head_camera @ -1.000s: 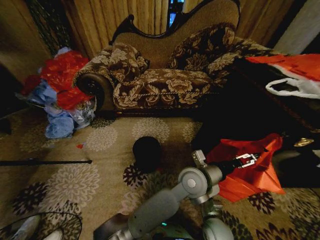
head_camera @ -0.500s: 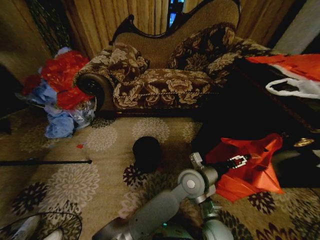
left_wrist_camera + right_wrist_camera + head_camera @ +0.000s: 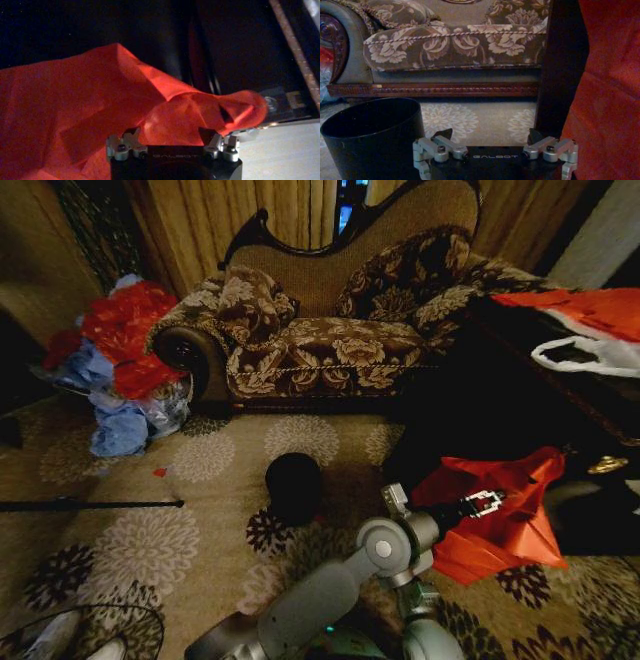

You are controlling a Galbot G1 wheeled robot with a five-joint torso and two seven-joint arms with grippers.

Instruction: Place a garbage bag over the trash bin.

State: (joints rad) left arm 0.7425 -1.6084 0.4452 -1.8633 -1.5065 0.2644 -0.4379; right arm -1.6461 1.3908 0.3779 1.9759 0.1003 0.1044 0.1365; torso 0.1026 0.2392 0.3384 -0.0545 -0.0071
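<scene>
Item one, your left gripper [image 3: 170, 137]: fingers spread, released, red garbage bag [image 3: 75, 108] crumpled just ahead of them, touching or not you cannot tell.

Item two, your right gripper [image 3: 490, 137]: fingers apart, grasping nothing, low beside the trash bin [image 3: 372, 131].

Item three, bin [image 3: 294, 485]: upright on the patterned carpet [image 3: 150, 540] before the sofa [image 3: 330, 330], unlined. The bag [image 3: 500, 510] lies to its right.

The brand word "GALBOT" stands in pale letters on the black body of the left gripper [image 3: 169, 135], just behind its jaws, and likewise on the right gripper [image 3: 489, 135]. Nothing else is legible.
</scene>
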